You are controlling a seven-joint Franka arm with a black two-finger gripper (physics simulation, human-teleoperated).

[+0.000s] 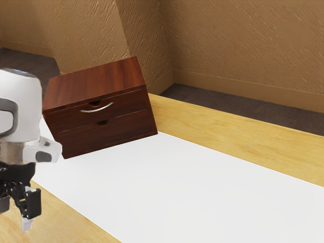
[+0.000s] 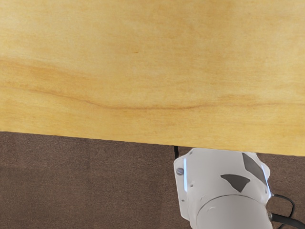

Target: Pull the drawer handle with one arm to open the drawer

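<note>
**Item 1: two-drawer cabinet** (image 1: 98, 109). Dark reddish wood. It is sitting at the far left end of the white mat (image 1: 167, 182) on the wooden table (image 1: 253, 136), with its front facing the near side.
- Upper drawer (image 1: 101, 109): it is carrying a curved silver handle (image 1: 96, 107), the thing to be pulled. The front is lying flush, so the drawer is shut and its contents are hidden.
- Lower drawer (image 1: 104, 132): it is showing only a small dark recess (image 1: 102, 122) at its top edge. It is also shut, with its contents hidden.

**Item 2: gripper** (image 1: 23, 210). Black, and hanging downward at the exterior view's near left, over the table's near edge. It is well apart from the handle and holding nothing. The view's edge is cutting it off, so I cannot tell whether the claw is spread or pressed together.

**Item 3: wrist view.** The camera is looking down on bare table wood (image 2: 143, 71), brown carpet (image 2: 71, 181) and the arm's white base (image 2: 224, 195).

**Step in hand (judged):** the approach, with the task barely begun. To do it well, the hand is needing to:
- travel far and rightward;
- turn to face the drawer front;
- arrive spread, level with the handle's middle;
- close around the bar;
- pull straight out along the drawer's line, since an off-axis pull is risking dragging the whole cabinet.
</note>
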